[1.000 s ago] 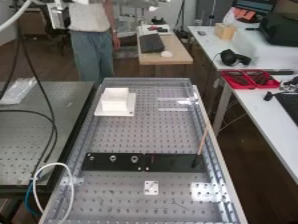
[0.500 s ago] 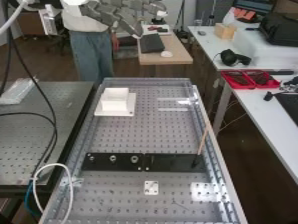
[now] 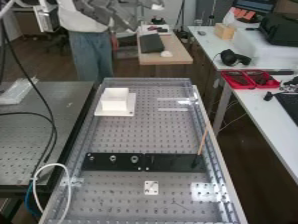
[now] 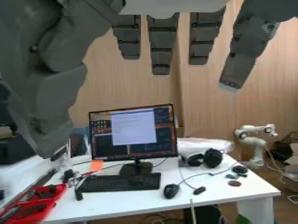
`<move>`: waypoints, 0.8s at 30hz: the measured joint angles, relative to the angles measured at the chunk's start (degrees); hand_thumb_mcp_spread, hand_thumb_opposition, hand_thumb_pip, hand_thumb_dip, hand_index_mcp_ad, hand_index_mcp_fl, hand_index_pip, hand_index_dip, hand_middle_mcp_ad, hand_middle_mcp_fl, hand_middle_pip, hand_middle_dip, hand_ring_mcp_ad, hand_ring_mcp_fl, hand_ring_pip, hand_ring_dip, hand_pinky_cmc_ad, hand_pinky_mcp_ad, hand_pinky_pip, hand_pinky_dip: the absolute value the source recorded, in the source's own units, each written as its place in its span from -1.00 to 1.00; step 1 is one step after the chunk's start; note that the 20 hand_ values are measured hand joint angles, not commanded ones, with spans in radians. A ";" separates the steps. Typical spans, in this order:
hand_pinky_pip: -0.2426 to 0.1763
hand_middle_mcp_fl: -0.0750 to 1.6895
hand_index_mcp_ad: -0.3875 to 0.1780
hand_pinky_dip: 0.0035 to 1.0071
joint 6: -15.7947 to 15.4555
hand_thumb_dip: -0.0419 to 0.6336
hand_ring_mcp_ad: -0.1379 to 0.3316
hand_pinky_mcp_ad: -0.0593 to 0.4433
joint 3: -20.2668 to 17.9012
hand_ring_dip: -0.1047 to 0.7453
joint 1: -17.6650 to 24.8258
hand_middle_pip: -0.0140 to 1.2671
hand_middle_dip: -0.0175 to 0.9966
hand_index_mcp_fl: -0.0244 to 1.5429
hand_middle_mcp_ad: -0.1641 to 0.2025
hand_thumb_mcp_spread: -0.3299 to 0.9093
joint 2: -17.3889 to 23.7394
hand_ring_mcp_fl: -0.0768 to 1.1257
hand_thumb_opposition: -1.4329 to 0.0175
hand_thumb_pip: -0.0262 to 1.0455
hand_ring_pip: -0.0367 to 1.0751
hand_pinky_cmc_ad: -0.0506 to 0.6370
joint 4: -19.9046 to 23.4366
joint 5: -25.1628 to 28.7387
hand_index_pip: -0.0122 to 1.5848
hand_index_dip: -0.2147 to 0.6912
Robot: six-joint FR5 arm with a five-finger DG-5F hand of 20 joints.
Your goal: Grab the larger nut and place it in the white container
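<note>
Since a second ago, more of the hand has entered at the high view's top, its fingers straight and apart. Beyond the flat black bar sits the boxy white container. The larger nut, silvery grey, round and dark-centred, stands on the bar beside the smaller nut.
</note>
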 joint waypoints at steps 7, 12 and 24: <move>-0.28 -0.77 0.19 0.48 -0.31 -0.50 0.38 0.68 -3.42 -0.37 -0.17 -0.78 -0.49 -0.89 0.29 -0.12 1.05 -0.84 -0.15 0.17 -0.75 0.27 1.40 1.27 -0.84 -0.68; -0.28 -0.77 0.19 0.48 0.54 -0.50 0.38 0.67 -7.62 -0.38 -1.74 -0.78 -0.49 -0.90 0.29 -0.12 0.98 -0.84 -0.15 0.25 -0.75 0.26 4.02 1.55 -0.76 -0.72; -0.28 -0.77 0.17 0.48 1.87 -0.46 0.41 0.67 -14.31 -0.37 -6.36 -0.78 -0.49 -0.89 0.28 -0.12 -0.97 -0.84 -0.17 0.25 -0.75 0.25 11.74 -1.66 -0.62 -0.86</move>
